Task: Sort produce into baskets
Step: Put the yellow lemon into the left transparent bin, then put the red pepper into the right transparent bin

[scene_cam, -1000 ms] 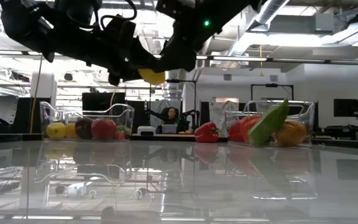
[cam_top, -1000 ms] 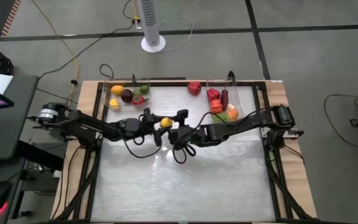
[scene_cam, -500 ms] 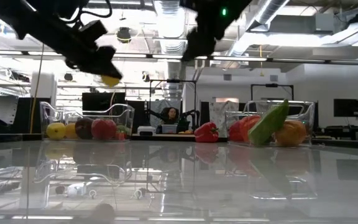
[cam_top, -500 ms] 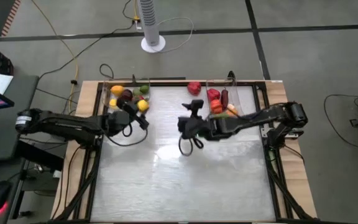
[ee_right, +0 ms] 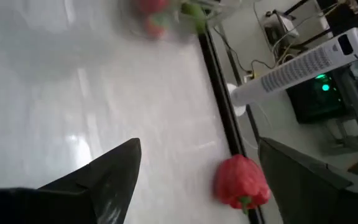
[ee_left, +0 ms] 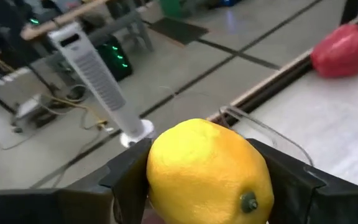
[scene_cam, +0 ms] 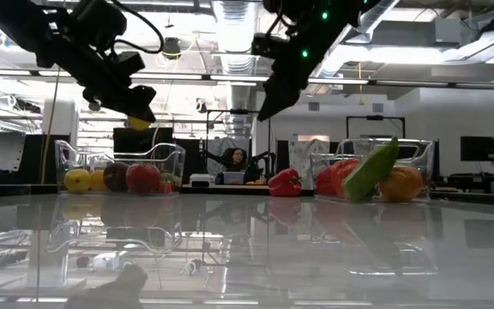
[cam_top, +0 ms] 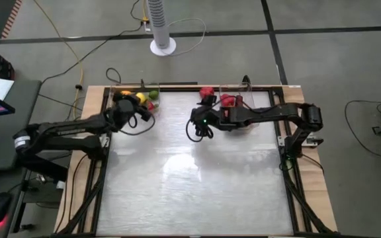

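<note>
My left gripper [cam_top: 137,100] is shut on a yellow lemon [ee_left: 207,171] and holds it in the air above the left clear basket [scene_cam: 168,154], which holds a lemon, an orange, a dark fruit, a tomato and a lime. My right gripper [ee_right: 199,149] is open and empty, in the air near the far edge, just short of a red pepper [ee_right: 241,182] that lies on the table [cam_top: 207,92]. The right clear basket [scene_cam: 418,154] holds red peppers, a cucumber [scene_cam: 370,170] and an orange piece. My left gripper pinches the lemon between its two fingers [ee_left: 126,180], one on each side, with the stem end [ee_left: 248,202] near the right-hand finger in the wrist view. The lemon is lifted clear, above the left basket's rim in the low view [scene_cam: 138,123].
A white tower fan [cam_top: 161,23] stands on the floor beyond the far edge. Cables lie by the table's far left corner. A person sits in the room behind, between the baskets [scene_cam: 232,159]. The near half of the table [cam_top: 190,185] is bare.
My left gripper has carried the lemon from the table's middle toward the far left, to above the left basket. My right gripper has drawn away from the lemon and gone toward the far edge, toward the red pepper.
</note>
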`<act>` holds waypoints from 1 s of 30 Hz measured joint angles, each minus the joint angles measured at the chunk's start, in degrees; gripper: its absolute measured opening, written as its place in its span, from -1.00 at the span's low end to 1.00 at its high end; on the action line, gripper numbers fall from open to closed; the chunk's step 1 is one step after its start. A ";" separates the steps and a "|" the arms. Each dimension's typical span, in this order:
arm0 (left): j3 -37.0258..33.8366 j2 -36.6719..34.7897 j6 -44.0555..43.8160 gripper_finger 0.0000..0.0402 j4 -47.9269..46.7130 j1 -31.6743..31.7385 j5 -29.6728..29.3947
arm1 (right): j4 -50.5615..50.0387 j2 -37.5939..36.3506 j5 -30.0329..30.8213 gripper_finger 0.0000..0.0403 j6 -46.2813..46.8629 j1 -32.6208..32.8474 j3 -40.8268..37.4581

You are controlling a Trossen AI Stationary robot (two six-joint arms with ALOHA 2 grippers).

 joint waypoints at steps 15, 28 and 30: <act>0.87 0.10 -0.50 0.76 -4.14 3.55 4.78 | -1.34 0.26 -12.44 0.98 -0.33 -15.35 0.00; 2.72 -8.02 -0.34 0.77 -3.44 2.04 14.54 | -14.75 19.89 -13.26 0.98 -3.53 -21.37 22.04; 2.72 -9.23 0.12 0.77 -3.57 1.67 15.80 | -17.65 22.77 -13.34 0.98 -4.37 -23.10 25.86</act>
